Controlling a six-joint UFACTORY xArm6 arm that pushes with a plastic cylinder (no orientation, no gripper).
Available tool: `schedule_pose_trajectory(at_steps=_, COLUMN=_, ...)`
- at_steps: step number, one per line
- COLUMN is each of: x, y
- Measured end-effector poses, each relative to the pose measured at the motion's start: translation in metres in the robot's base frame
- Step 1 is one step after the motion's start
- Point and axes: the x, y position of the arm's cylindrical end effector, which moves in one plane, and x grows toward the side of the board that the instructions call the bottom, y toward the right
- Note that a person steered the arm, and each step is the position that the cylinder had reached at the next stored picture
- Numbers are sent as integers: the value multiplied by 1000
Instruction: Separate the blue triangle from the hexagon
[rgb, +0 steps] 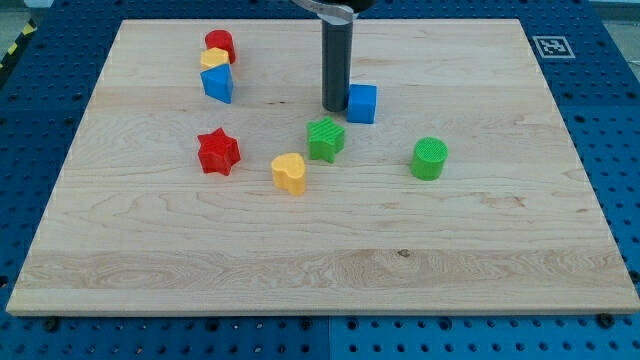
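The blue triangle (217, 84) lies at the view's upper left, touching the yellow hexagon (212, 59) just above it. A red cylinder (221, 43) touches the hexagon's top right. My tip (335, 106) rests on the board near the top centre, far to the right of that cluster. It stands right against the left side of a blue cube (362, 103).
A green star (326, 138) sits just below my tip. A red star (218, 152) lies below the blue triangle, and a yellow heart (289, 172) is to its right. A green cylinder (429, 158) stands at centre right. The wooden board (320, 270) lies on a blue perforated table.
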Motion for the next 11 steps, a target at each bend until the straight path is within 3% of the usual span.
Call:
schedule_pose_trajectory(at_steps=1, x=0, y=5)
schedule_pose_trajectory(at_steps=5, x=-10, y=-204)
schedule_pose_trajectory(at_steps=7, x=-22, y=-200)
schedule_pose_trajectory(at_steps=9, x=-22, y=-159)
schedule_pose_trajectory(at_steps=11, x=-48, y=-170)
